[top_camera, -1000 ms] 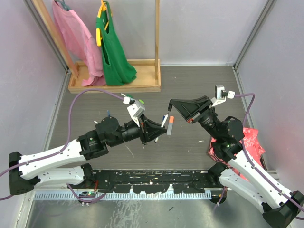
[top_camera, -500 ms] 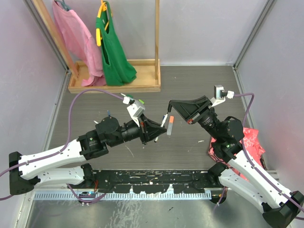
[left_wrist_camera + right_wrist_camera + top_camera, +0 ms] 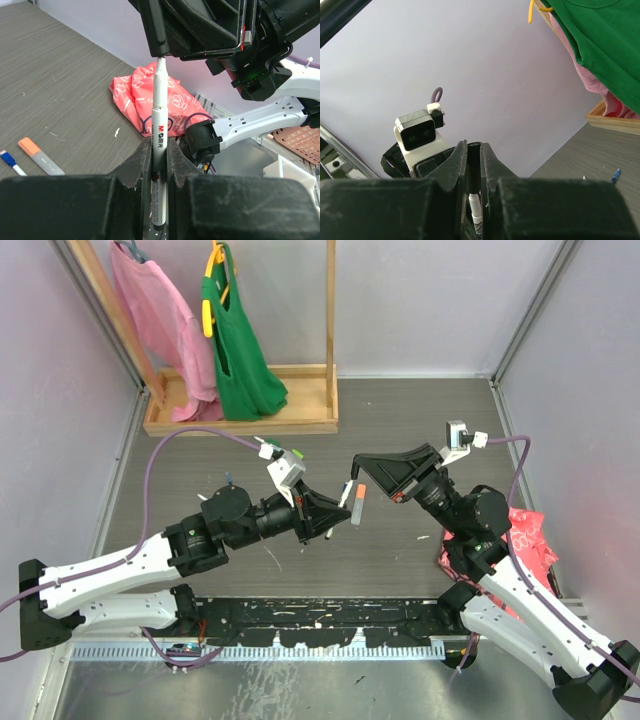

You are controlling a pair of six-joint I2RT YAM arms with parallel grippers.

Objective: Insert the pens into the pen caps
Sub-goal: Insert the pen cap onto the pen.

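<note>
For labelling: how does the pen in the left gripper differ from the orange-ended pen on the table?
The gripped pen is clamped in the left gripper; the orange-ended pen lies loose on the table. The gripped pen's barrel is white, the other's grey. Both are slim markers.

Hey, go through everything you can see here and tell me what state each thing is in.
left gripper: shut on the white pen.
white pen: held, tip in the black cap's mouth, neck showing.
right gripper: shut on the black cap.
black cap: held, not fully pushed on.
orange-ended pen: lying loose on the table.
blue-ended pen: lying loose beside it.
green garment: hanging.
</note>
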